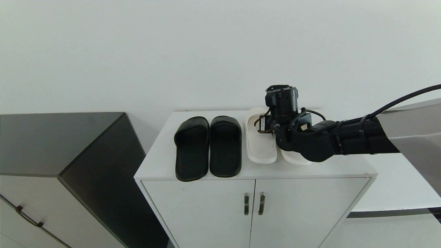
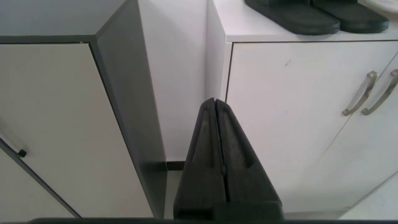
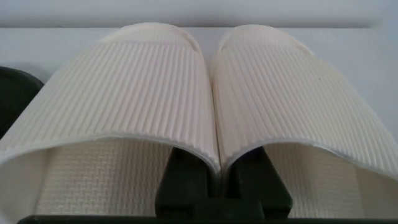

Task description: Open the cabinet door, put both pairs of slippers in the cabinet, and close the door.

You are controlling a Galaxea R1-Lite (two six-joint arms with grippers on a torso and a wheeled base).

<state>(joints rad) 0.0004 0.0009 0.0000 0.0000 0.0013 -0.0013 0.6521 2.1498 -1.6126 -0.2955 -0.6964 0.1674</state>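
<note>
White board makes the cabinet (image 1: 310, 206). Its two doors are both closed, with the handles (image 1: 246, 204) side by side at the middle seam. Both pairs lie on its top, toes to the wall: the black slippers (image 1: 208, 148) on the left and the cream slippers (image 1: 260, 148) just beside them on the right. The right gripper (image 1: 267, 126) is pushed in from the heel side under the cream straps, just where the two slippers meet. Whether it already presses on them I cannot tell. The left gripper (image 2: 216, 155) is closed on nothing and hangs low, before the gap between this cabinet and the grey cabinet (image 1: 51, 141) beside it.

I judge the step in hand is to take the cream pair as one. The grip should catch both inner strap walls together and deep, then lift straight up, so that no slipper slides out or pushes the black pair. As the doors are shut, the free left arm would need to pull a handle before the pair can go in.

The cream straps are finely ribbed and touch each other at their inner edges. The footbeds below carry a small woven-like pattern. The material looks like soft foam, so it may bend under pressure.
</note>
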